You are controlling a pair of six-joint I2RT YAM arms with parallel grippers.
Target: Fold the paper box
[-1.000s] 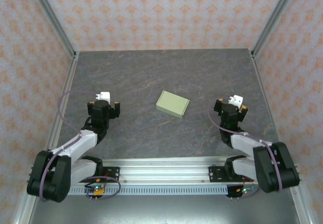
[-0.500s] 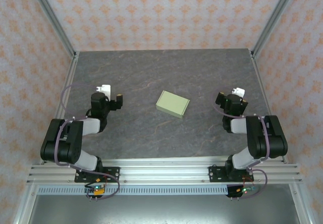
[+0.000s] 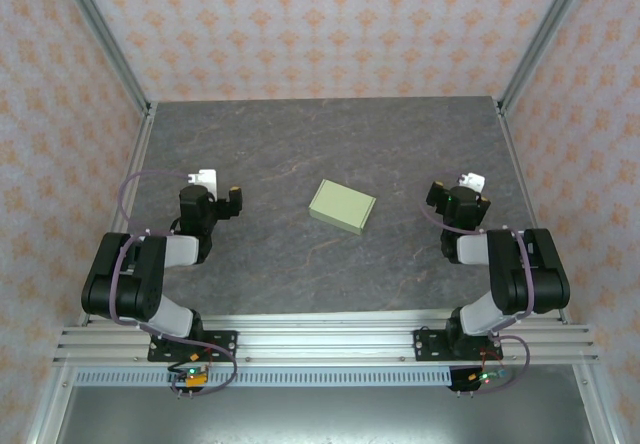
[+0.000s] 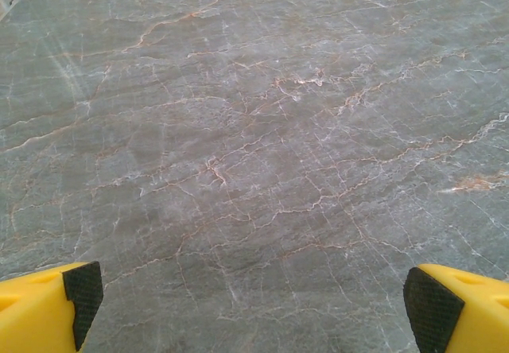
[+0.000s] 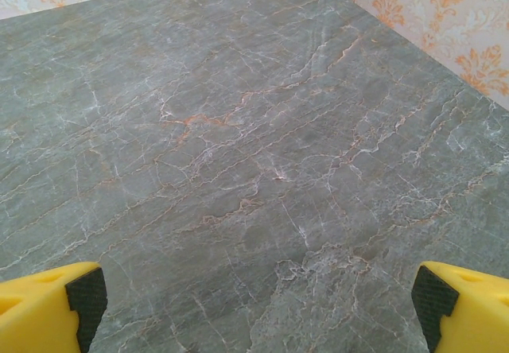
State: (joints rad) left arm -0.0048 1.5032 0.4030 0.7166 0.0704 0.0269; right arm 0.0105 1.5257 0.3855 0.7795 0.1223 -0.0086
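Observation:
The paper box [image 3: 342, 206] is a pale green, flat rectangular box lying shut in the middle of the dark stone table [image 3: 320, 134], turned slightly askew. My left gripper [image 3: 212, 196] rests low at the table's left, well apart from the box. My right gripper [image 3: 460, 196] sits low at the right, about as far from the box. In the left wrist view the left gripper [image 4: 254, 309] stands open, yellow fingers [image 4: 48, 309] wide apart over bare stone. The right gripper [image 5: 254, 301] is open too, its fingers [image 5: 461, 305] spread with nothing between them.
Patterned walls [image 3: 320, 24] with metal corner posts [image 3: 105, 39] close in the table on three sides. An aluminium rail [image 3: 320, 339] carries both arm bases along the near edge. The right wrist view catches the wall [image 5: 445, 27] close on its right.
Over the last second both arms have swung forward, their elbows moving towards the table. The grippers shifted only slightly and stayed open. The paper box has not moved.

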